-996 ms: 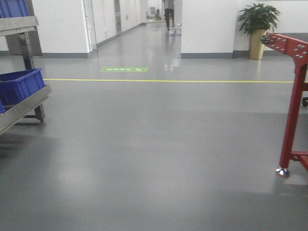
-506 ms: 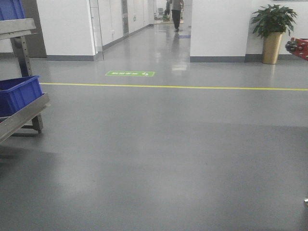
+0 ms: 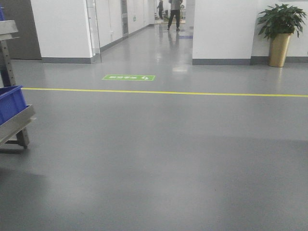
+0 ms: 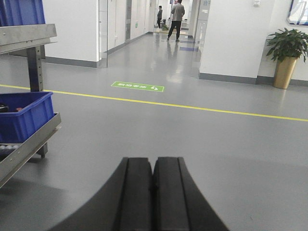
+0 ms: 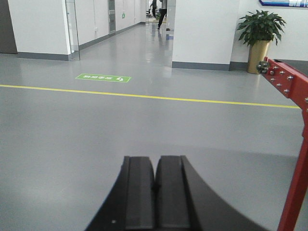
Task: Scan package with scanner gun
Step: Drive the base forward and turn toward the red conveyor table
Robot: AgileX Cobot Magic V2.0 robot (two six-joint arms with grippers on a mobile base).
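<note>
The package and the scanner gun are out of view in all three views. My left gripper (image 4: 153,161) is shut, its black fingers pressed together with nothing between them, pointing out over the grey floor. My right gripper (image 5: 155,160) is likewise shut and holds nothing, held above the same floor. Neither gripper shows in the front view.
A metal rack (image 4: 29,147) with a blue bin (image 4: 24,114) stands at the left, the rack (image 3: 14,126) also seen at the front view's left edge. A red metal frame (image 5: 294,144) is close on the right. A yellow floor line (image 3: 163,92), a green floor sign (image 3: 128,77), a potted plant (image 3: 281,29) and people (image 3: 174,12) in the corridor lie ahead.
The front view has moved forward: the rack and blue bin slid toward the left edge, and the red frame left the front view.
</note>
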